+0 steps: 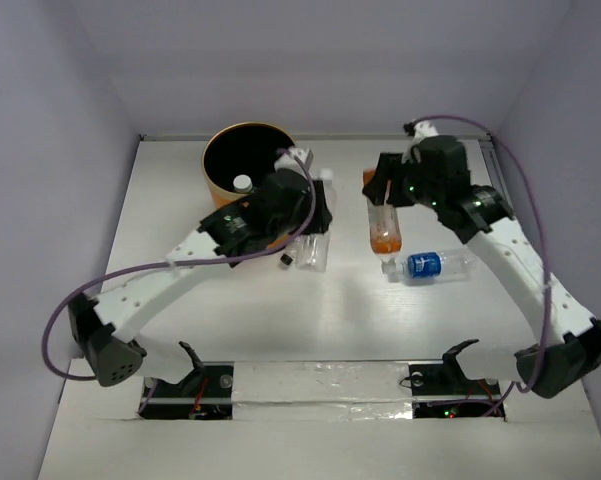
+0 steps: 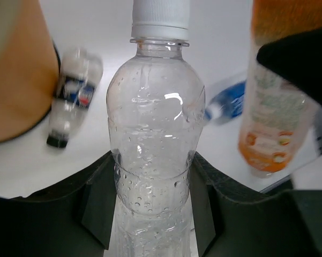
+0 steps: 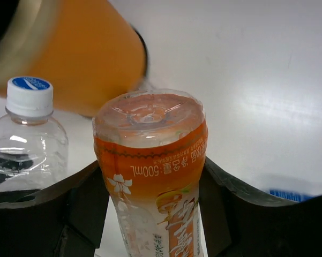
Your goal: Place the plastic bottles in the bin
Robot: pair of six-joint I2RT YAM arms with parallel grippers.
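My left gripper [image 2: 152, 214] is shut on a clear plastic bottle [image 2: 152, 134] with a white cap, close to the right of the orange-yellow bin [image 1: 220, 185]. In the top view this gripper [image 1: 315, 215] is beside the bin's rim. My right gripper [image 3: 152, 214] is shut on the orange-labelled bottle [image 3: 155, 176], held off the table in the top view [image 1: 384, 228]. A blue-labelled bottle [image 1: 430, 265] lies on the table below the right gripper. A clear bottle with a black cap [image 1: 308, 252] lies under the left gripper. A white cap [image 1: 242, 184] shows inside the bin.
White walls close in the table at the back and sides. The bin's side [image 2: 16, 80] fills the left of the left wrist view. The two grippers are near each other, about a bottle's length apart. Both arm bases stand at the near edge.
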